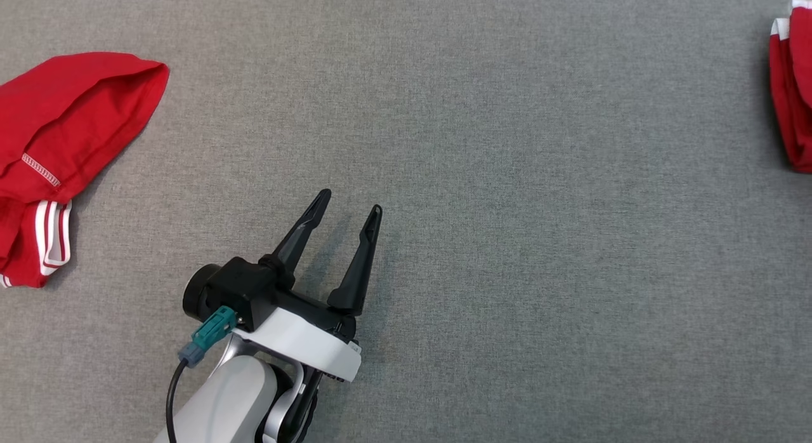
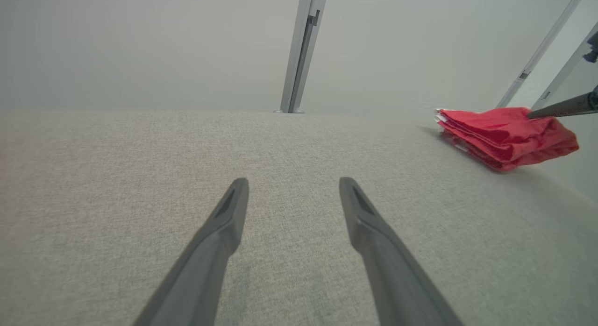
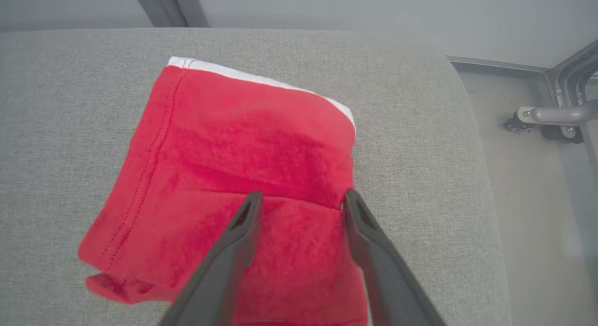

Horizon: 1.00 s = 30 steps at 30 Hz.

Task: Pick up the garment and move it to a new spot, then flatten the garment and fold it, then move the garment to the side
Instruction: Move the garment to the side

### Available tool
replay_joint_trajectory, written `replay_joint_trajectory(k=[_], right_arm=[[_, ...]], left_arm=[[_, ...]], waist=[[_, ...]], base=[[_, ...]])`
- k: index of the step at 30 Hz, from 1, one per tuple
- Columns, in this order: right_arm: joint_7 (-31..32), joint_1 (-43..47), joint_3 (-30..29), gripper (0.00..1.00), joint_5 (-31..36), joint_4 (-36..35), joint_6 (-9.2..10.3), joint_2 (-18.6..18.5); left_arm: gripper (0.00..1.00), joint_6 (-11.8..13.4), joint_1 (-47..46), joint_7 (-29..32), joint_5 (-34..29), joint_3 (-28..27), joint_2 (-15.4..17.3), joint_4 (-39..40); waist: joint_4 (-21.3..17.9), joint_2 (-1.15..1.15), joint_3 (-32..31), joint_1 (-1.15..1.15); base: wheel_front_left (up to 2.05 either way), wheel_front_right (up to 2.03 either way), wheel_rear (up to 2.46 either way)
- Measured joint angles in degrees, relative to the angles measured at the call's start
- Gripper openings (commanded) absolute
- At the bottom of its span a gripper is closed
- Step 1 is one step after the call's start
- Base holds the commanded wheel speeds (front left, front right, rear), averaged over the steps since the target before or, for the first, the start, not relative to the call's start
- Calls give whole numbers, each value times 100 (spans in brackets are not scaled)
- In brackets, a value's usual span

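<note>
The garment point(image 3: 243, 144) is a red piece with a white trim, folded into a compact rectangle near the table's right edge. It lies at the far right of the head view point(image 1: 793, 94) and at the right of the left wrist view point(image 2: 504, 134). My right gripper point(image 3: 302, 194) hovers over its near part with the fingers spread and nothing between them; one of its dark fingers point(image 2: 560, 109) reaches the garment's top. My left gripper point(image 1: 351, 202) stands open over bare grey cloth in the middle of the table point(image 2: 293, 181), far from the garment.
A second red garment point(image 1: 63, 132) with white stripes lies loosely crumpled at the left edge. The grey fabric table point(image 1: 507, 176) ends just right of the folded garment, with floor and a caster point(image 3: 518, 123) beyond. A metal post point(image 2: 301, 50) stands behind the table.
</note>
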<state>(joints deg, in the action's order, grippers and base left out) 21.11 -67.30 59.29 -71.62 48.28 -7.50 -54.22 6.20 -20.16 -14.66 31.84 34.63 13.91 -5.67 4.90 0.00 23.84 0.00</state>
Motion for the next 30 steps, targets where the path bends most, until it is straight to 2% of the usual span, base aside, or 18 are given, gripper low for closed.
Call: replay_joint_trajectory(k=[5, 12, 15, 21, 30], right_arm=[[-191, -19, 132, 100, 151, 21, 0, 46], [-524, 120, 314, 100, 187, -162, 0, 310], [-814, 219, 376, 100, 207, -370, 0, 385], [-1559, 638, 365, 100, 1, -1078, 0, 758], [-2636, 1363, 321, 100, 203, -1637, 0, 821]], left_arm=[[100, -2, 18, -5, 43, 1, 1, -52], [100, -31, 207, -11, 118, -12, 4, -142], [100, -34, 338, -20, 179, -48, 38, -174], [100, 0, 614, -24, 299, -190, 149, -170], [100, 163, 1113, -33, 408, -536, 216, 46]], waist=[[-38, 0, -165, 0], [-145, 0, -571, 0], [-215, 0, -801, 0], [-404, 0, -1296, 0], [-643, 0, -2002, 0]], base=[[0, 0, 0], [0, 0, 0], [0, 0, 0], [0, 0, 0], [0, 0, 0]])
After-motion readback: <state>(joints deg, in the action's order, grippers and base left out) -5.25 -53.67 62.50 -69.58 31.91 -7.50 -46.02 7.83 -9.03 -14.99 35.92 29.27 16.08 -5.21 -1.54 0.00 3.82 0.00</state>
